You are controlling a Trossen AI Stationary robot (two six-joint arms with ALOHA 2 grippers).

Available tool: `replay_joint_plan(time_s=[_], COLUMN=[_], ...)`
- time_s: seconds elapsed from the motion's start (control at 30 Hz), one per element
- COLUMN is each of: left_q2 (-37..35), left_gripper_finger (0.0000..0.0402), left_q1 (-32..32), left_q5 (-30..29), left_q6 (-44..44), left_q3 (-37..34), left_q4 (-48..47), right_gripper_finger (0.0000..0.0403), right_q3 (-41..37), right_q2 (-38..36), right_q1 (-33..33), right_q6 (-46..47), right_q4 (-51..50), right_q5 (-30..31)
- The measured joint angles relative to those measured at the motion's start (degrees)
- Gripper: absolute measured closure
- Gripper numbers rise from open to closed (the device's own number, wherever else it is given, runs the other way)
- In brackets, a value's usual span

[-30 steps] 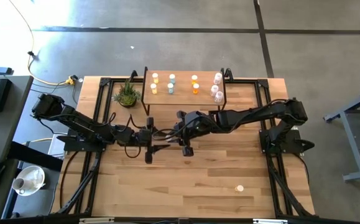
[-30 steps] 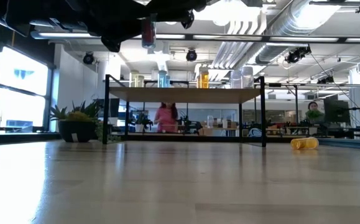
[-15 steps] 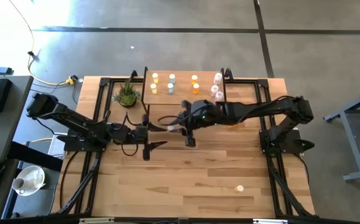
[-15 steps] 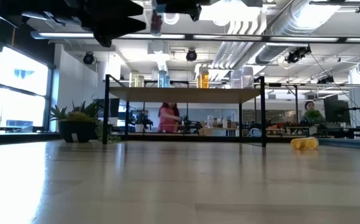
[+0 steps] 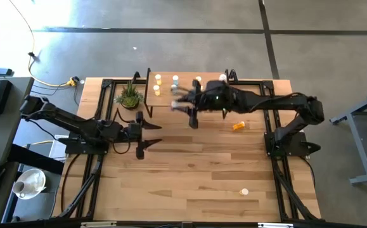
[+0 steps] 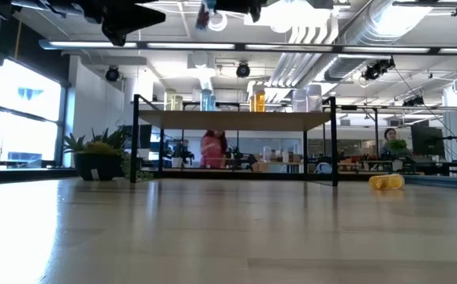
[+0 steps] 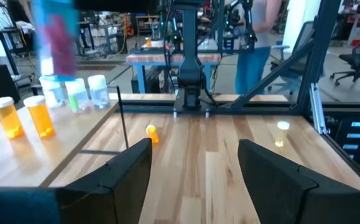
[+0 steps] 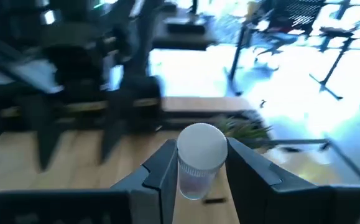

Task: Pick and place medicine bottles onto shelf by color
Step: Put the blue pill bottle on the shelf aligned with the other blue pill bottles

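My right gripper [image 5: 182,105] is shut on a pinkish medicine bottle with a white cap [image 8: 201,149], in the air at the near edge of the shelf [image 5: 164,98]. It shows as a blur in the left wrist view [image 7: 55,37] and at the top of the low view [image 6: 206,16]. Yellow [image 5: 158,79], blue [image 5: 175,80], orange [image 5: 198,80] and pinkish [image 5: 222,78] bottles stand on the shelf. My left gripper [image 5: 150,136] is open and empty over the table, left of centre. My right gripper pinches the bottle's body just under the cap [image 8: 195,183] between its two fingers [image 8: 161,171]. The fingers come level from the table's right side. The bottle stands about upright, cap up, lifted clear of the table and the shelf.
A green potted plant [image 5: 129,96] stands left of the shelf. An orange bottle [image 5: 238,126] lies on the table near the shelf's right end, and a yellow one [image 5: 244,191] stands near the front right. A person [image 6: 212,150] shows in the room behind.
My right gripper has carried the bottle up and toward the table's far edge, from the table's middle to the shelf's near edge. My left gripper has drawn back toward the table's left edge.
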Motion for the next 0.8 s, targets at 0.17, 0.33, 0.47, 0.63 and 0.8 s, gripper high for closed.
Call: replay_joint_plan(time_s=[0.17,0.33,0.47,0.63,0.8], left_q2=[-3.7,-6.6,-8.2,-9.6,-9.7], left_gripper_finger=[0.0172,0.0172,0.0172,0.0172,0.0172], left_q1=[0.0,0.0,0.0,0.0,0.0], left_q5=[0.0,0.0,0.0,0.0,0.0], left_q6=[0.0,0.0,0.0,0.3,1.0], left_q3=[0.0,0.0,0.0,0.0,0.0], left_q4=[-3.8,-5.1,-5.1,-5.2,-5.3], right_gripper_finger=[0.0297,0.0297,0.0297,0.0297,0.0297], right_q3=[0.0,0.2,3.7,10.7,16.3], right_q2=[0.0,0.0,0.3,3.2,7.7], right_q1=[-4.4,-8.2,-10.7,-11.8,-11.5], right_q6=[1.5,2.0,4.6,6.1,5.7], right_q4=[3.9,7.8,5.9,-0.1,-8.4], right_q5=[2.9,2.3,1.7,-0.1,-0.7])
